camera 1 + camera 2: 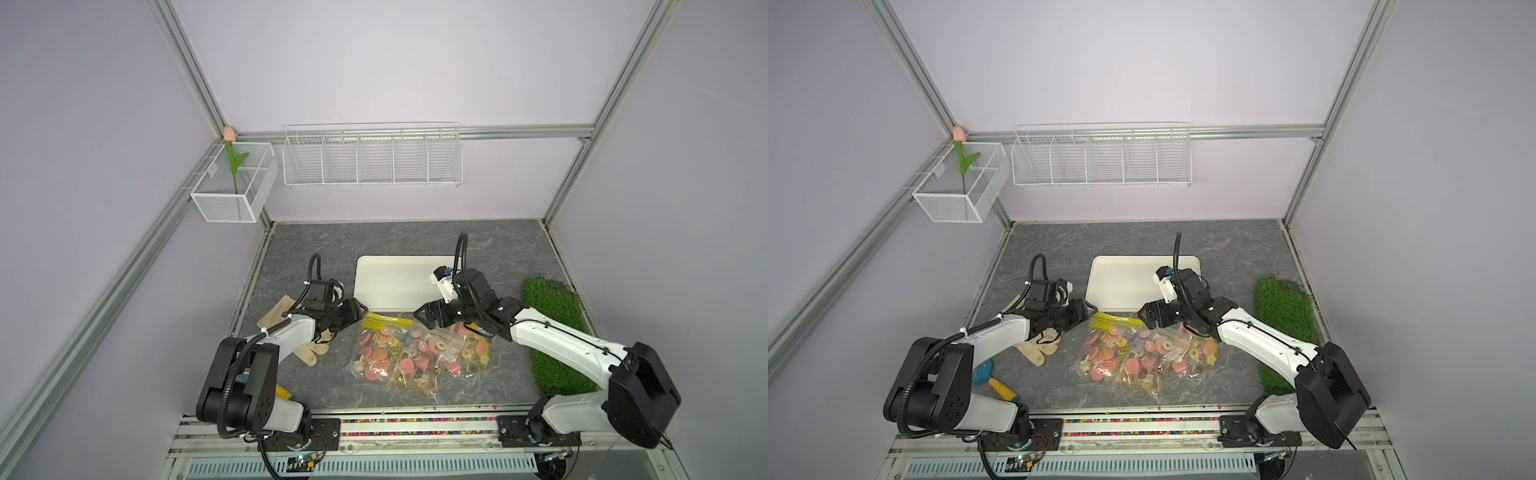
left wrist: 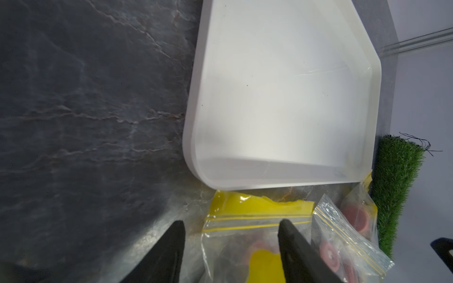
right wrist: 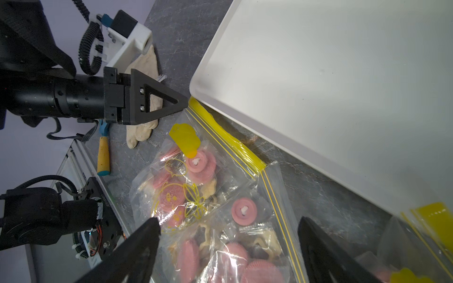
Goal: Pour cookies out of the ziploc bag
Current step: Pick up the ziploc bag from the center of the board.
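Cookies (image 1: 406, 365): inside clear ziploc bags (image 1: 386, 321) on worktop (image 1: 316, 253), just beside white tray (image 1: 386, 270).
Left claw (image 2: 230, 224): jaws apart at one bag's yellow zip edge.
Right claw (image 3: 229, 220): wide open over the bags.

I count three ziploc bags (image 1: 376, 353) just beside the tray (image 1: 395, 282), and that tray is the only one. The cookies (image 1: 406, 365) inside the bags overlap too much to number, though the pink discs alone pass a dozen. Left of the tray lie beige gloves (image 1: 306, 355), two as far as I can tell, and one yellow-handled tool (image 1: 1001, 387). One grass mat (image 1: 552, 332) lies to the tray's right. Behind the tray hang one wire rack (image 1: 372, 162) of five compartments, one mesh basket (image 1: 226, 206) and one tulip (image 1: 229, 134). I have two grippers: my left gripper (image 2: 230, 224) and my right gripper (image 3: 229, 220).
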You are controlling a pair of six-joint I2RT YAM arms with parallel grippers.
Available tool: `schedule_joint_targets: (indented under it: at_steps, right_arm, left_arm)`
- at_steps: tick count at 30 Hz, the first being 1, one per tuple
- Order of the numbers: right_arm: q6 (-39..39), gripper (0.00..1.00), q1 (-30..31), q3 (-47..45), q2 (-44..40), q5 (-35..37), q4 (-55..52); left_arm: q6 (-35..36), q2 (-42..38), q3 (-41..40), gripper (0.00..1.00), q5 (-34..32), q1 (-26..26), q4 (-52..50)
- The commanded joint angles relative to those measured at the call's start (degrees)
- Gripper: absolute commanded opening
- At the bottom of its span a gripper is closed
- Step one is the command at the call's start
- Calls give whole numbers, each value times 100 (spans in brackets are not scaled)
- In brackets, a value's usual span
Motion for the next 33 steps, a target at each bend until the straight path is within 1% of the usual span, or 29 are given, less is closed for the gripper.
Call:
schedule_joint_targets:
  at_steps: [1, 5, 8, 11, 18, 23, 26, 29, 31, 33]
  right_arm:
    - [-69, 91, 18, 44, -239, 252, -70]
    - [-101, 92, 15, 49, -200, 193, -66]
    - [-131, 92, 18, 59, -177, 192, -104]
    - [-108, 92, 17, 17, -204, 194, -57]
    - [-156, 92, 17, 76, -181, 200, -95]
    - [-119, 92, 18, 41, -182, 236, -26]
    - [-160, 92, 18, 95, -149, 255, -97]
    - [-191, 92, 17, 105, -198, 330, -157]
    - [-175, 92, 18, 45, -275, 397, -139]
    - [-190, 92, 18, -20, -345, 421, -64]
  left_arm:
    - [-38, 107, 34, 62, 132, -29, 501]
    - [-82, 336, -89, 61, 364, -28, 938]
    - [-140, 459, -197, 55, 541, -30, 1282]
    - [-245, 515, -353, 54, 716, -25, 1705]
    - [-160, 542, -482, 54, 762, -28, 1790]
    - [-176, 427, -610, 47, 777, -26, 1906]
    - [-192, 415, -634, 39, 754, -30, 1911]
    - [-197, 417, -630, 28, 752, -25, 1904]
    - [-223, 395, -629, 23, 761, -29, 1932]
    - [-238, 342, -585, 15, 807, -29, 1924]
